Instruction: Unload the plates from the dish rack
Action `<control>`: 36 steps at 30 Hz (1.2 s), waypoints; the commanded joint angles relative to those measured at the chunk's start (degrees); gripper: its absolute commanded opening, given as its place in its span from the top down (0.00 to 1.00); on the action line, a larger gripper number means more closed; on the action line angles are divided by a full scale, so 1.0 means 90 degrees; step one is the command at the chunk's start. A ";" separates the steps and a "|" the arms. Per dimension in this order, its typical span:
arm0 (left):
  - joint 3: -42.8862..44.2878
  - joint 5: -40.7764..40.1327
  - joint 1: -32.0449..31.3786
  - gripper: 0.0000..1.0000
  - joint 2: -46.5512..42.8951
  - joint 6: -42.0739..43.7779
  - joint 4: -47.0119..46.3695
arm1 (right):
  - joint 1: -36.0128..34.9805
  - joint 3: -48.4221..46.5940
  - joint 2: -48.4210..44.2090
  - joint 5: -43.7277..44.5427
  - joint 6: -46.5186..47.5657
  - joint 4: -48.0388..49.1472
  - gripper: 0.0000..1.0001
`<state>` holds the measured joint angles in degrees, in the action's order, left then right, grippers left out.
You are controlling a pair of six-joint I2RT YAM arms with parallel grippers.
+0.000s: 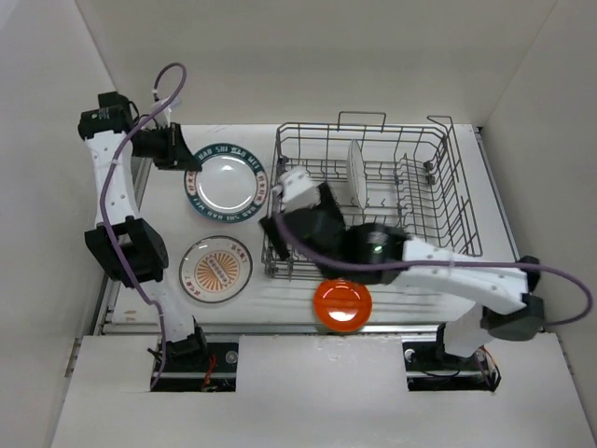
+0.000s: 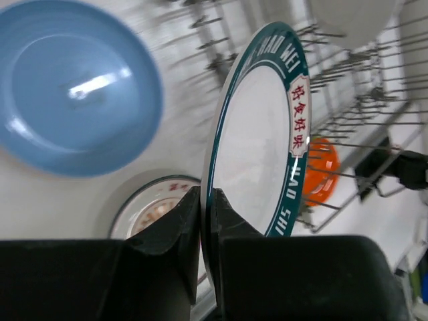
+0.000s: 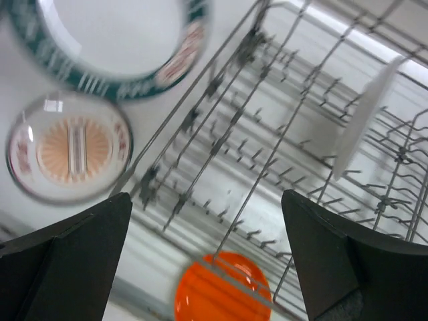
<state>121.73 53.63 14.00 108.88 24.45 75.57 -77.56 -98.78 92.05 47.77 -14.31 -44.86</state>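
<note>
My left gripper [image 1: 174, 147] is shut on the rim of a white plate with a dark teal lettered rim [image 1: 226, 187], left of the dish rack [image 1: 401, 128]. From the left wrist, the fingers [image 2: 231, 217] pinch that plate [image 2: 257, 134] edge-on above a blue plate [image 2: 73, 87]. One white plate [image 1: 355, 174] stands upright in the rack. An orange plate [image 1: 342, 304] and a sunburst-patterned plate [image 1: 215, 269] lie on the table. My right gripper [image 1: 280, 207] hangs open and empty over the rack's front left corner [image 3: 206, 197].
White walls close in the table on the left, the back and the right. The rack fills the right half of the table. Both arm bases sit at the near edge, with purple cables looping off each arm.
</note>
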 commanded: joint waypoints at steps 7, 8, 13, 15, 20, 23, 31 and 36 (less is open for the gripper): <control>-0.2430 -0.1846 0.0983 1.00 -0.0848 0.1511 0.1174 | 0.1994 0.0691 -0.0716 -0.1087 -0.1661 -0.0220 0.01; -0.2761 -0.1953 0.0984 1.00 -0.0906 0.1609 0.1174 | 0.2122 0.0693 -0.0648 -0.1166 -0.1788 -0.0288 0.01; -0.3652 -0.2627 0.0984 1.00 -0.0965 0.1718 0.0727 | 0.2923 0.0781 -0.0297 -0.2033 -0.2258 -0.0357 0.01; -0.3924 -0.2803 0.0984 1.00 -0.0965 0.1298 0.0442 | 0.3265 0.0684 -0.0063 -0.2124 -0.2394 -0.0444 0.01; -0.4189 -0.2929 0.0916 0.74 -0.0605 0.1229 0.0209 | 0.3646 0.0468 0.0055 -0.2038 -0.2395 -0.0523 0.02; -0.4385 -0.3339 0.0837 0.49 -0.0545 0.1063 -0.0017 | 0.3900 0.0410 0.0123 -0.2036 -0.2200 -0.0523 0.02; -0.4366 -0.3556 0.0710 0.30 -0.0671 0.0800 -0.0203 | 0.4729 -0.0058 0.0943 -0.2153 -0.1545 -0.0192 0.17; -0.4161 -0.3556 0.0710 0.30 -0.0877 0.0799 -0.0145 | 0.5034 -0.0508 0.1627 -0.2310 -0.1185 -0.0054 0.29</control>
<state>82.02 22.02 20.32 104.81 32.10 72.58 -32.99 -99.31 105.08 27.90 -27.88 -48.16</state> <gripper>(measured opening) 0.699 0.721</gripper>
